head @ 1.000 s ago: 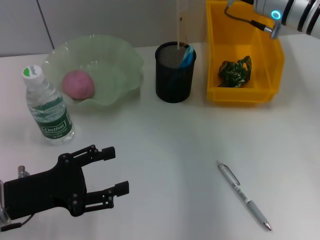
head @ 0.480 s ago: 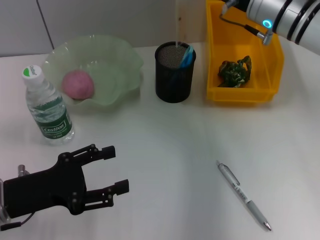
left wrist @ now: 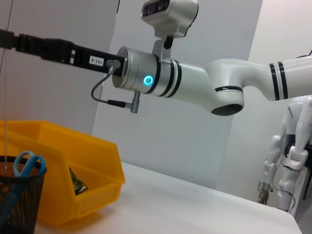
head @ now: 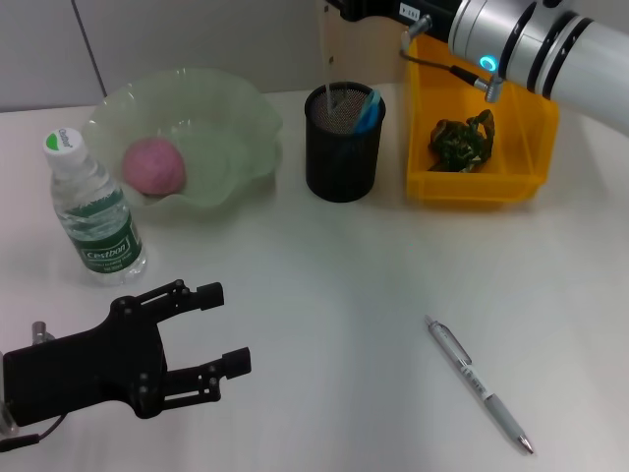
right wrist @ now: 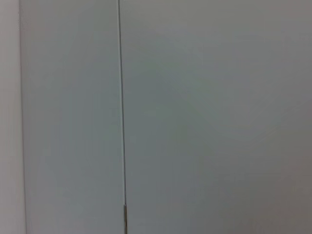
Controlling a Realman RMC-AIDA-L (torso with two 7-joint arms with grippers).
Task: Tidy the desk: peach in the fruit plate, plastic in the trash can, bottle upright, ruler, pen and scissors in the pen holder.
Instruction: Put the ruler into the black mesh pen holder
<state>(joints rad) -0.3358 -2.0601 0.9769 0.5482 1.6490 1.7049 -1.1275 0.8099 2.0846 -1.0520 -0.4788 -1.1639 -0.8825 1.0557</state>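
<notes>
Lowering the ruler into the pen holder is the step in hand, I judge: your right gripper holds it upright by its top, its lower end at the holder's mouth beside the scissors. Keep it vertical and release only once it bottoms out. Your left gripper hovers spread wide above the desk; the pen lies loose.

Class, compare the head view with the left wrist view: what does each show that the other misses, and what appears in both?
Only the head view shows the peach in the fruit plate, the upright bottle, the pen on the desk and the open left tool. Only the left wrist view clearly shows the right arm's wrist camera. Both show the pen holder, blue-handled scissors, yellow bin and right arm.
</notes>
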